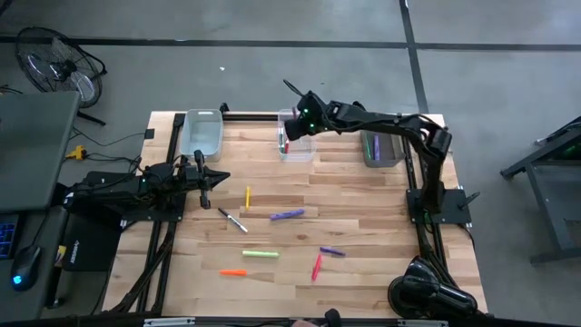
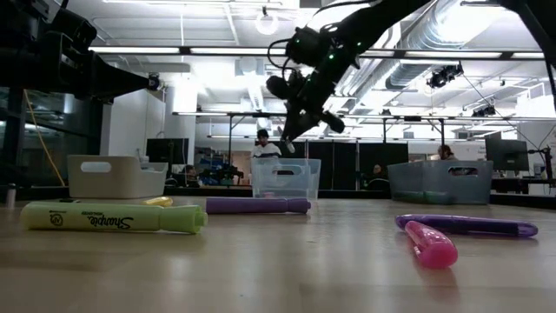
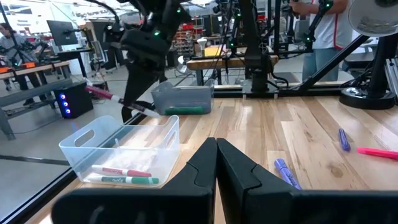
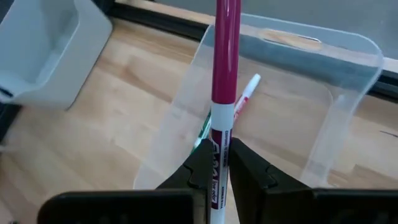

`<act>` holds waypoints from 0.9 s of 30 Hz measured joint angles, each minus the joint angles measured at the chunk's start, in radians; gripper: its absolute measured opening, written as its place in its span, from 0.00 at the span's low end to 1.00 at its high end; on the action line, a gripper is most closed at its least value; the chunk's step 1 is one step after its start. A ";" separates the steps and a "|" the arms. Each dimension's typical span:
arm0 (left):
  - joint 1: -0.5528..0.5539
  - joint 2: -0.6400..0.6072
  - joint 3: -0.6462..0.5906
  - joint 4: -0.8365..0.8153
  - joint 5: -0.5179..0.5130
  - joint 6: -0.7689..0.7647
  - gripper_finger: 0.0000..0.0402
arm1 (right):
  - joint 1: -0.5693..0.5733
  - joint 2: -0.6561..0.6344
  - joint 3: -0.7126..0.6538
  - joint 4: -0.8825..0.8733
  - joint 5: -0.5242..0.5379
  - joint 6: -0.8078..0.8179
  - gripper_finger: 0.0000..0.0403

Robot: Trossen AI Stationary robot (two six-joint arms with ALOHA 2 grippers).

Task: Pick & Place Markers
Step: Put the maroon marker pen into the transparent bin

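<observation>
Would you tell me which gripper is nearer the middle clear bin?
Right. The right gripper hangs over the middle clear bin, holding a pink marker; the left gripper waits farther away.

The held marker (image 4: pixel 224 68) is magenta with a white barrel. On the pale wooden bench (image 1: pixel 363 218) lie a purple marker (image 1: pixel 287 215), a light green marker (image 1: pixel 260 254) and an orange marker (image 1: pixel 232 272).

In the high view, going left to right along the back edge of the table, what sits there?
Left grey bin → middle clear bin, with the right gripper holding a magenta marker over it → right bin.
</observation>
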 joint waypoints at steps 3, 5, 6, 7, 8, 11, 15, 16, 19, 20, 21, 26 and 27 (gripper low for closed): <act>0.000 0.000 0.000 0.000 0.000 0.000 0.00 | 0.003 0.033 0.041 -0.002 0.003 0.034 0.09; 0.000 0.000 0.000 0.000 0.000 0.000 0.00 | 0.010 0.052 0.072 -0.003 0.018 0.053 0.09; 0.000 0.000 0.000 0.000 0.000 0.000 0.00 | 0.011 0.062 0.086 -0.006 0.022 0.056 0.08; 0.000 0.000 0.000 0.000 0.000 0.000 0.00 | 0.012 0.072 0.099 -0.015 0.025 0.056 0.08; 0.000 0.000 0.000 0.000 0.000 0.000 0.00 | 0.013 0.081 0.110 -0.024 0.026 0.060 0.08; 0.000 0.000 0.000 0.000 0.000 0.000 0.00 | 0.016 0.103 0.125 -0.045 0.026 0.096 0.08; 0.000 0.000 0.000 0.000 0.000 0.000 0.00 | 0.017 0.116 0.127 -0.050 0.022 0.152 0.09; 0.000 0.000 0.000 0.000 0.000 0.000 0.00 | 0.017 0.120 0.127 -0.053 0.019 0.164 0.09; 0.000 0.000 0.000 0.000 0.000 0.000 0.00 | 0.013 0.131 0.127 -0.060 0.005 0.202 0.09; 0.000 0.000 0.000 0.000 0.000 0.000 0.00 | 0.011 0.136 0.127 -0.060 -0.004 0.214 0.08; 0.000 0.000 0.000 0.000 0.000 0.000 0.00 | 0.010 0.140 0.127 -0.058 -0.011 0.225 0.08; 0.000 0.000 0.000 0.000 0.000 0.000 0.00 | 0.009 0.168 0.128 -0.062 -0.034 0.276 0.08; 0.000 0.000 0.000 0.000 0.000 0.000 0.00 | 0.008 0.172 0.128 -0.062 -0.043 0.287 0.09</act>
